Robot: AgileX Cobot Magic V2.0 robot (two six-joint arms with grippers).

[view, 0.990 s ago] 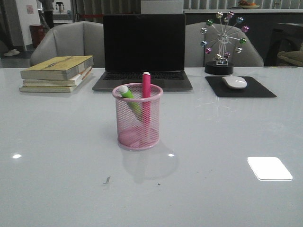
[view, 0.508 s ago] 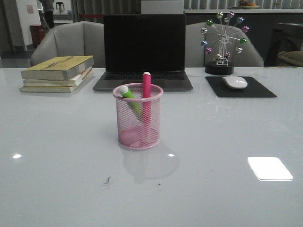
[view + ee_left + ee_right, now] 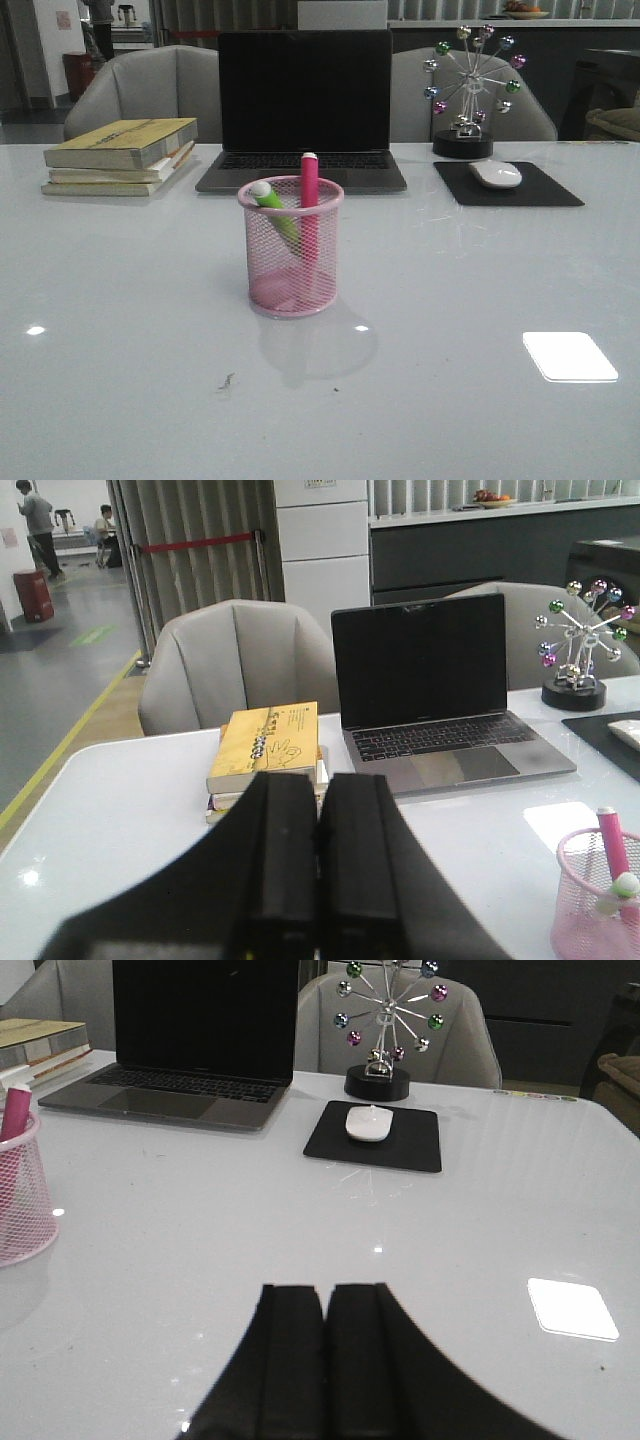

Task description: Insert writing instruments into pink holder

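On the white table (image 3: 120,330), at its middle, stands the pink holder (image 3: 291,250). Both markers are already inside it. The green marker (image 3: 272,206) leans against the near-left rim, its pale cap poking just above. The pink marker (image 3: 309,205) stands nearly upright at the back, taller than the cup. Behind sit a laptop (image 3: 304,105), a stack of books (image 3: 120,155), and a mouse (image 3: 496,173) on its mat. My left claw (image 3: 318,865) and right claw (image 3: 326,1355) are pulled back over the table's edges, each with fingers pressed together and holding nothing. I judge the job finished, so both claws keep clear of the cup.
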